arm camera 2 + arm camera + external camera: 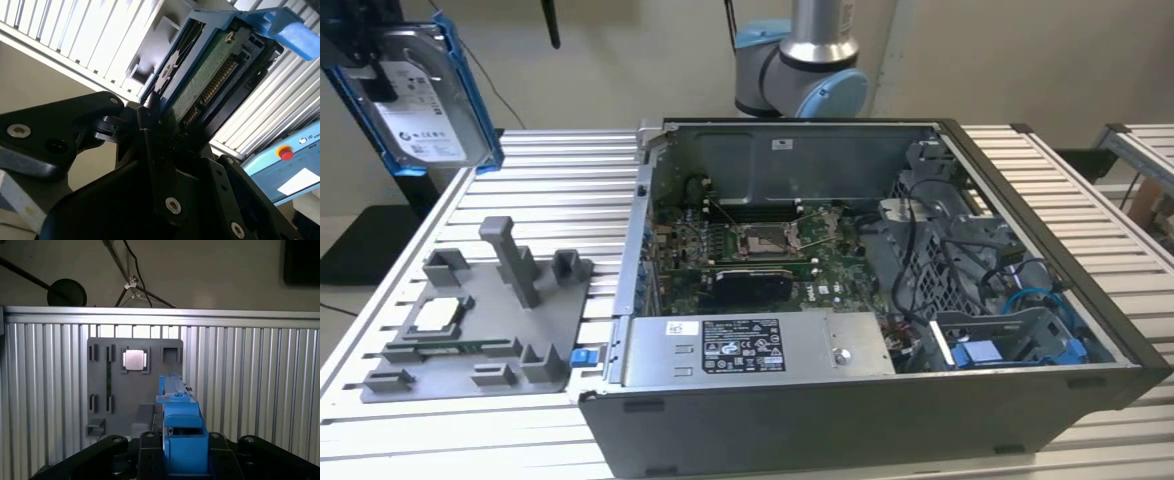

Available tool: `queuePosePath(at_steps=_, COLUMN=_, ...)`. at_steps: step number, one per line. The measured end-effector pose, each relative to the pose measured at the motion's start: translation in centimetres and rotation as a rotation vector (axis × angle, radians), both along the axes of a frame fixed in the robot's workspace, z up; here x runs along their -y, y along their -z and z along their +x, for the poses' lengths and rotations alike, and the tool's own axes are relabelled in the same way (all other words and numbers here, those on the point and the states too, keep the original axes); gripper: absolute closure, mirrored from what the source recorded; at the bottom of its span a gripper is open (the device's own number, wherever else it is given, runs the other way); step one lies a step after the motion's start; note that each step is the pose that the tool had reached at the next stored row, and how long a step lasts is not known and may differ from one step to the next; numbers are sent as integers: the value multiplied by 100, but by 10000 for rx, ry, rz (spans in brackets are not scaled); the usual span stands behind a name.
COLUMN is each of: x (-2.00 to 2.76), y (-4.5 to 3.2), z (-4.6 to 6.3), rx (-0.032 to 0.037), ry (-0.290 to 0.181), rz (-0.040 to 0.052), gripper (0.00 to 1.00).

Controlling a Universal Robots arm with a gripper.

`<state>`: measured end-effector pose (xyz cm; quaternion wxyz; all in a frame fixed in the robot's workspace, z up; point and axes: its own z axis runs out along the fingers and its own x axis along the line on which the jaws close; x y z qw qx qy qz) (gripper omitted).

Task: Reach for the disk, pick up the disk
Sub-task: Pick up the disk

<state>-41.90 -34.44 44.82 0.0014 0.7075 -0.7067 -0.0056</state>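
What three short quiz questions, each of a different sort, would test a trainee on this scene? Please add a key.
1. True or false: the disk lies inside the computer case.
2. Which thing sits on the grey fixture plate? A) a small square silver chip; B) a screwdriver; C) a cup.
3. Fill in the missing word: the claw is shut on the ____.

Key: 1 false, the claw holds it in the air at the exterior view's left, outside the case; 2 A; 3 disk.
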Motion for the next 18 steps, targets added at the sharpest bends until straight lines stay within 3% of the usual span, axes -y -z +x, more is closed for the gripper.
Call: queuePosePath(at_steps=18, x=0, y=0, z=573, rx=-61, ry=-1, rz=0, gripper=100)
